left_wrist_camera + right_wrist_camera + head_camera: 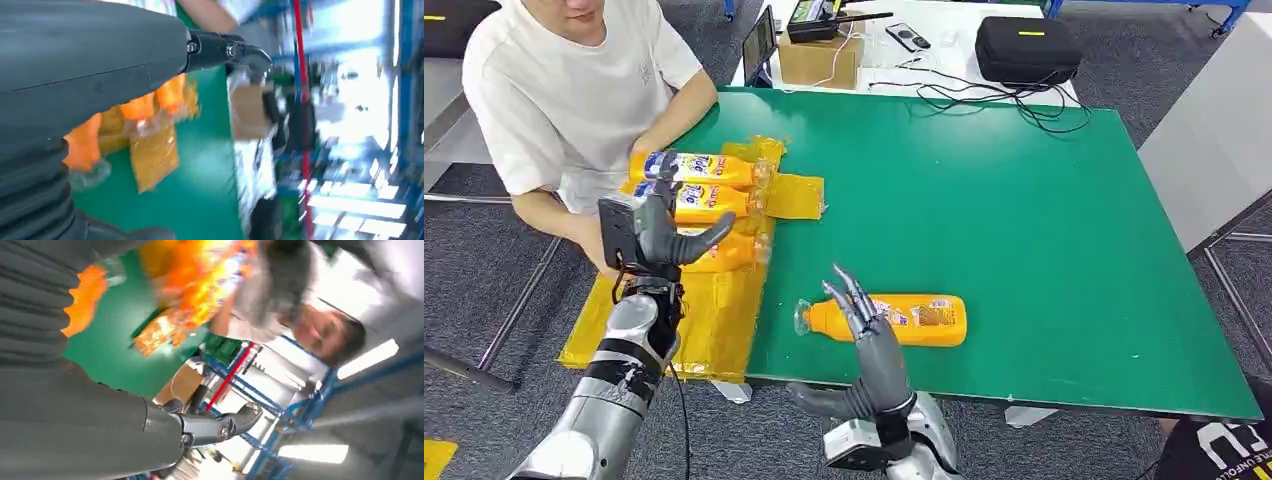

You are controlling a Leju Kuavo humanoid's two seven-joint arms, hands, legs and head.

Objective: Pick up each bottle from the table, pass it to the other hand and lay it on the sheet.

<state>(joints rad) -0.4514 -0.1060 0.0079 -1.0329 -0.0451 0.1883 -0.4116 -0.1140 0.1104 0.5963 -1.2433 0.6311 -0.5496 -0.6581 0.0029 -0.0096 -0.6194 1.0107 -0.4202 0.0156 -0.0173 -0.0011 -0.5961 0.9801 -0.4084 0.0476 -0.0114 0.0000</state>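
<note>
Right hand [869, 345]: my fingers [852, 297] are apart and empty, tips raised beside the neck of the lone bottle [894, 320], not plainly touching it. That bottle lies on its side near the front edge of the green surface [1024, 250], cap toward the sheet.

Left hand [659, 232]: fingers spread, empty, raised over the yellow sheet [709, 320] at the front-left corner, where three bottles [699, 195] already lie.

Person seated at the left edge.

Next step, as I judge it: wrap the body mid-length, lift level, then hand over.
</note>
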